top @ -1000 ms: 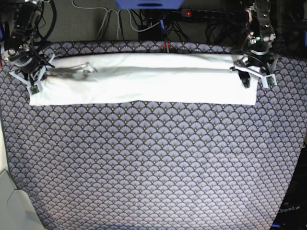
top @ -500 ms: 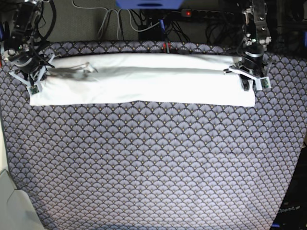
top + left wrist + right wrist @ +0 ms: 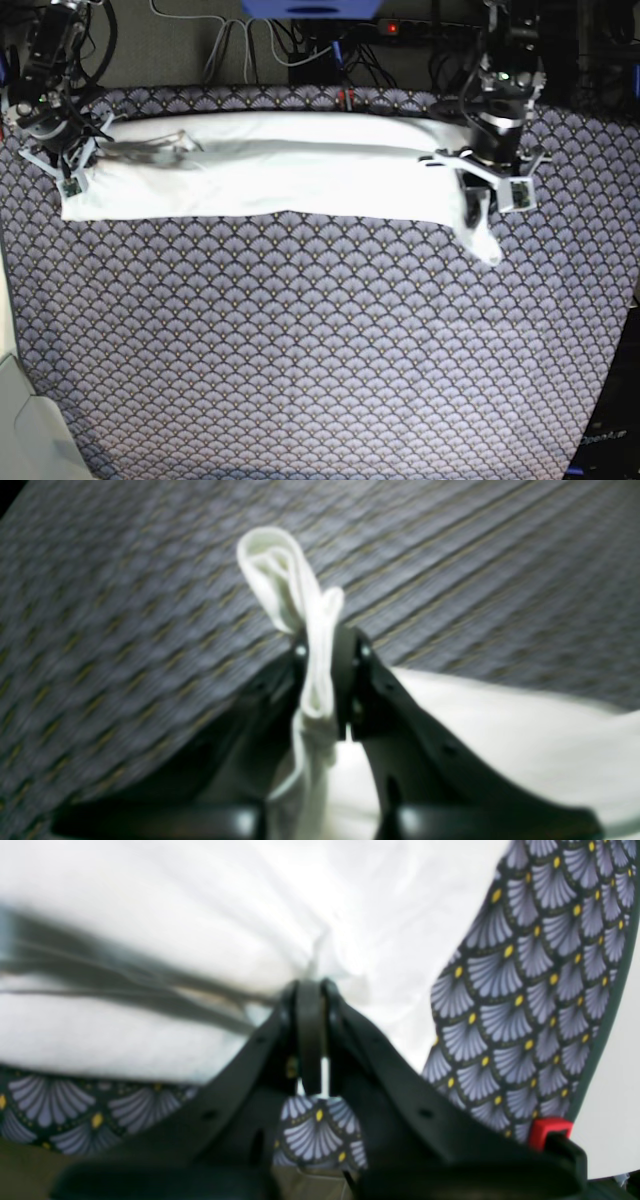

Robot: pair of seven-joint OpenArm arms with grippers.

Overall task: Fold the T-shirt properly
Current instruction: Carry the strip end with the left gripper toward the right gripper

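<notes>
The T-shirt [image 3: 270, 165], folded into a long white band, is laid across the upper part of the patterned tabletop [image 3: 320, 350]. Half a second ago its end at the frame's right lay flat; now that end has been pinched and drawn inward, a corner hanging below the left gripper [image 3: 478, 192], whose jaws are clamped on bunched cloth. The right gripper [image 3: 72, 160], upper left, is held with jaws together on the opposite end. A crosswise fold seems begun.
</notes>
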